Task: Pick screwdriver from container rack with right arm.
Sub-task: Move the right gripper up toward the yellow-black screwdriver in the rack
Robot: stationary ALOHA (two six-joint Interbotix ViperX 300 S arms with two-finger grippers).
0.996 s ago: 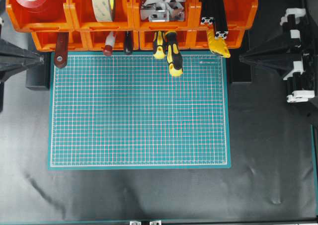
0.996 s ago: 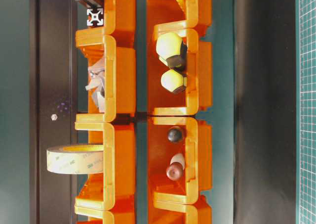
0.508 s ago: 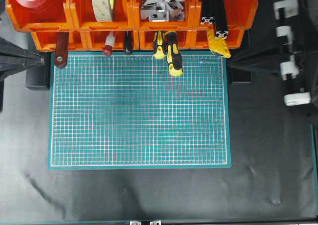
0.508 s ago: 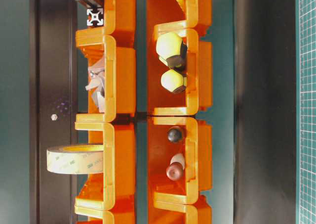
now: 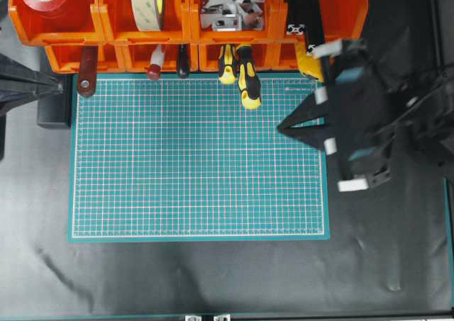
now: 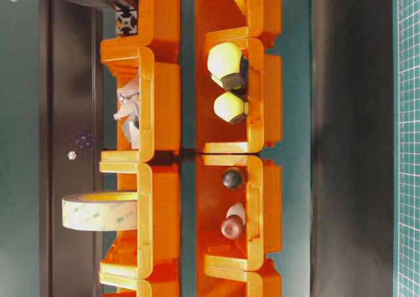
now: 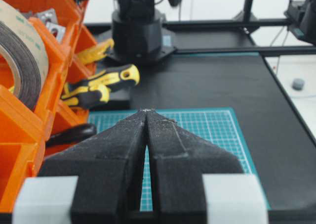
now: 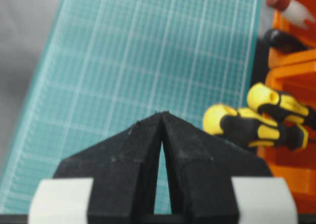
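The right arm [image 5: 369, 122] is reaching out over the green mat [image 5: 198, 158] on the tabletop. Its jaws are pressed tight together and are holding nothing. The tip of the right gripper [image 8: 162, 114] is pointing across the mat, alongside the orange container rack [image 5: 106, 30].

The screwdriver [image 5: 247, 79] is sitting in a bin in the front row of the rack. Its fat yellow-and-black handle is sticking out over the edge of the mat. A shorter screwdriver [image 5: 227, 64] with the same colours is lying right beside it. In the right wrist view the long one is showing just to the right of the tip, near but not touching.

So the arm is in the reaching step, and the pick is not yet done. Next, I think the jaws are going to need to open wide, turn toward the bigger handle, and close only on that one.

The left gripper [image 7: 146, 110] is waiting at its own side, jaws squeezed together and holding nothing too.
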